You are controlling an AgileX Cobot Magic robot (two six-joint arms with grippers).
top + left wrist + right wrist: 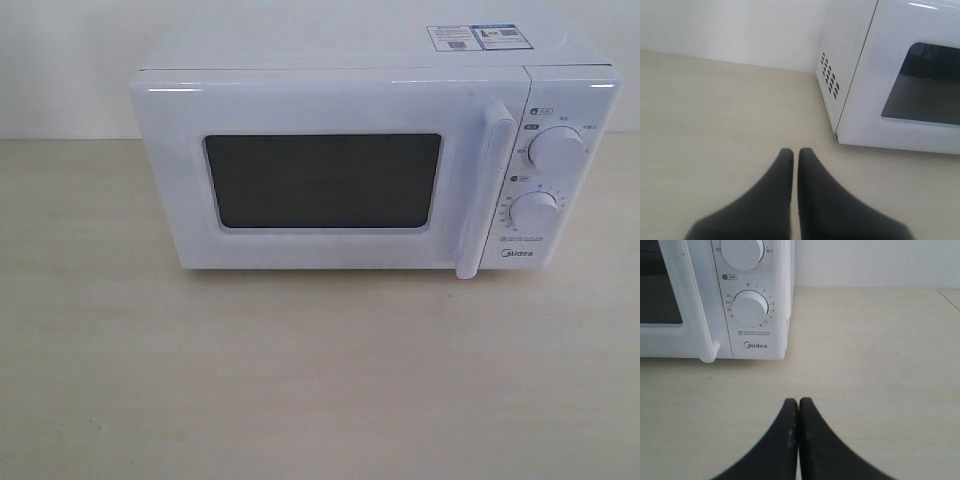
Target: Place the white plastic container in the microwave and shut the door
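— Where does the microwave (380, 150) sit, and which way does it face?

— Toward 12 o'clock on the tabletop (300, 380), long axis running 9 to 3, front facing 6 o'clock. The door (330, 110) is shut flush. Its bar handle (485, 190) stands upright at the door's 3 o'clock edge, and the two knobs (557, 152) are stacked further toward 3. What lies behind the dark window (322, 180) cannot be told.

— And the fingers?

— The left fingers (782, 170) are pressed together on nothing, above bare tabletop near the microwave's 9 o'clock front corner. The right fingers (810, 415) are likewise closed and empty, in front of the knob panel at the 3 o'clock end, apart from it.
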